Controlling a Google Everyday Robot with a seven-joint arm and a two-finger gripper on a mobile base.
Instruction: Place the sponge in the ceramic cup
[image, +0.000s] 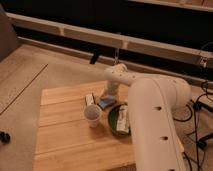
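Centre frame, the gripper (107, 95) is down at the sponge (104, 104), just upper right of the ceramic cup (92, 114) on the counter (65, 142); I cannot tell whether it grips.

Cream-white arm (152, 107), its pale gripper (107, 96) right by the blue sponge (105, 104). Ceramic cup (92, 114) shows pale grey-white, darker inside. Bowl (114, 124) is dark green. Packet (90, 99) white-and-dark. Table (65, 137) honey-toned wood, striped with plank lines.
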